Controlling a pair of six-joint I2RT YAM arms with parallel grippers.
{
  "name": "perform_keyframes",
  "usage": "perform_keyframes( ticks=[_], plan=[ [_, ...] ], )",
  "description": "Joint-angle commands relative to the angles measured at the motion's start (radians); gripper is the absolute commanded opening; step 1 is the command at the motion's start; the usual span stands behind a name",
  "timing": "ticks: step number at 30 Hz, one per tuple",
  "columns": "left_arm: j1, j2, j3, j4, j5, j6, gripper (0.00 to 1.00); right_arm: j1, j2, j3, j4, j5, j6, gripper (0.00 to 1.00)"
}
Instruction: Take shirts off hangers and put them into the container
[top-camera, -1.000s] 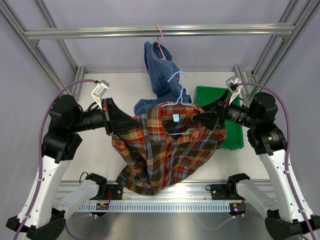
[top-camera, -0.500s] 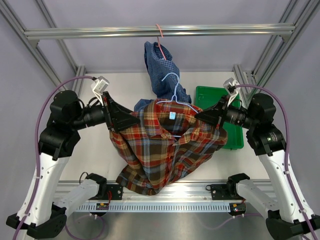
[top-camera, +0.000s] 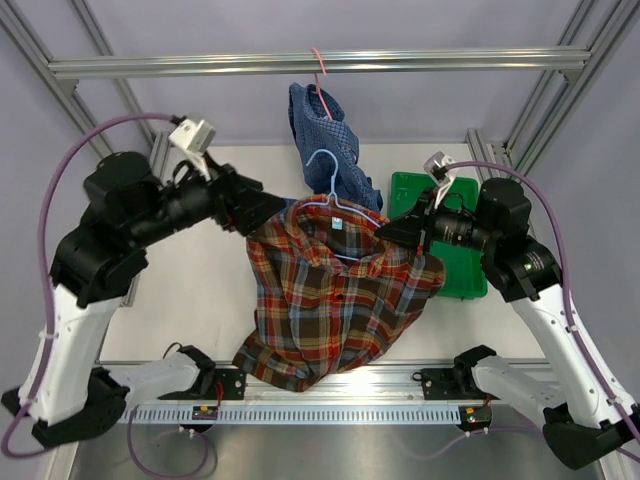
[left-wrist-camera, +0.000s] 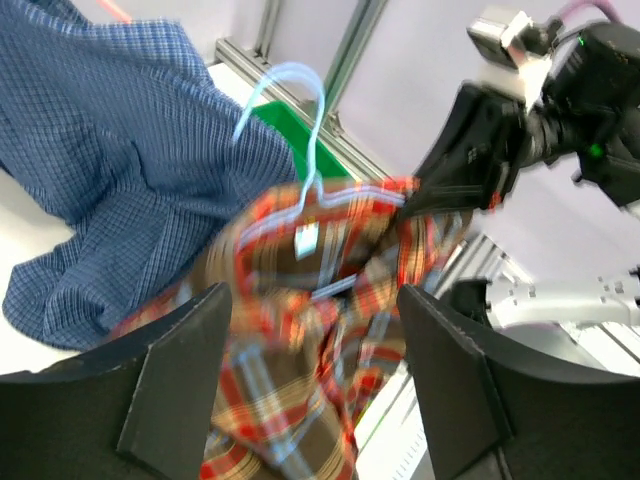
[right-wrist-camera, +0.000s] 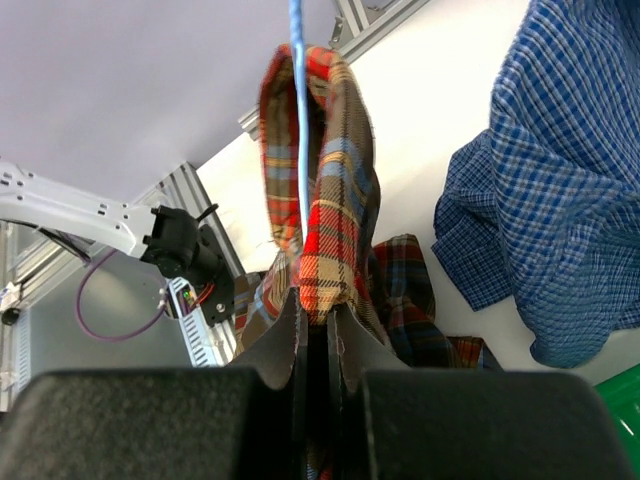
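Pinching the plaid shirt (top-camera: 330, 300) with our closed right gripper (right-wrist-camera: 312, 305), we should aim the open left gripper (left-wrist-camera: 312, 300) at the blue hanger (left-wrist-camera: 317, 120).

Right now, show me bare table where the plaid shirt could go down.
Bare table lies left of the plaid shirt, out to the left edge. The green tray has its near end uncovered. The middle is crowded: plaid shirt in front, blue shirt behind.

The setting is a robotics lab test cell: an aluminium extrusion frame (top-camera: 320, 62) encloses a white table (top-camera: 190, 300) (plain lilac panels (top-camera: 200, 20) behind).
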Motion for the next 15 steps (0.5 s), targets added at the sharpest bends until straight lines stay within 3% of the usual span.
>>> perform_keyframes(
  ticks=[1,2,5,11,15],
  plan=[
    [-0.143,0.134,0.083,-0.055,-0.302,0.012,0.70,0.066,0.018,0.094,0.001,0.091,-0.017,0.00],
    [-0.175,0.152,0.090,-0.047,-0.407,0.010,0.67,0.096,0.034,0.117,-0.006,0.126,-0.017,0.00],
    [-0.241,0.209,0.083,-0.035,-0.518,-0.010,0.59,0.138,0.048,0.143,-0.010,0.176,-0.019,0.00],
    [-0.306,0.196,-0.038,0.054,-0.614,-0.037,0.58,0.146,0.058,0.171,-0.026,0.194,-0.025,0.00],
    [-0.331,0.194,-0.042,0.082,-0.658,-0.025,0.57,0.150,0.058,0.173,-0.022,0.185,-0.020,0.00]
  ],
)
